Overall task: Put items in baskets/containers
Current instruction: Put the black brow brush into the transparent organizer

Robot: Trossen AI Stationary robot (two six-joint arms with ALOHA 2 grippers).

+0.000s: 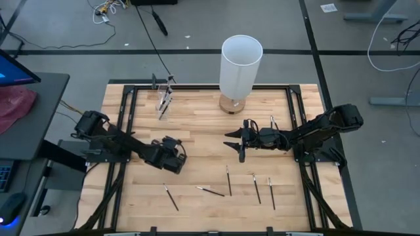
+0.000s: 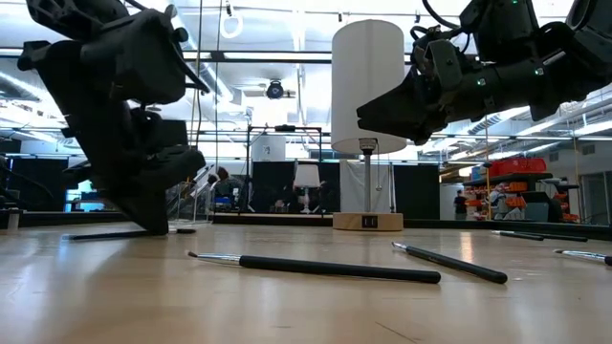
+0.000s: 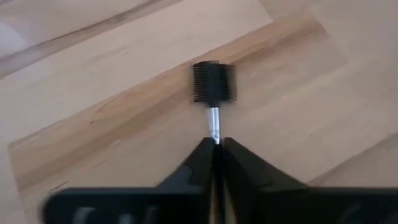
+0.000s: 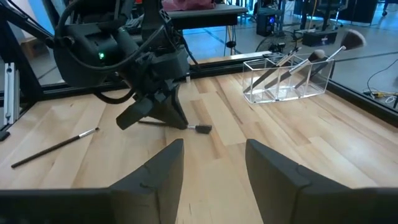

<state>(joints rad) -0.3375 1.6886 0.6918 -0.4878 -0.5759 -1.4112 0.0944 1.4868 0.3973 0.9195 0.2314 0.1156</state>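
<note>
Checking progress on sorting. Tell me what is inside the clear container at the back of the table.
The clear container holds several brushes, leaning with bristle heads sticking out above its rim. The exact count is unclear where handles overlap. Other brushes lie on the table.

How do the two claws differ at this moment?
The left claw is shut on a brush and down at the table; the right claw is open, empty, and held above the wood. The left sits toward the table's left side, the right near its middle right. Both are dark and two-fingered.
</note>
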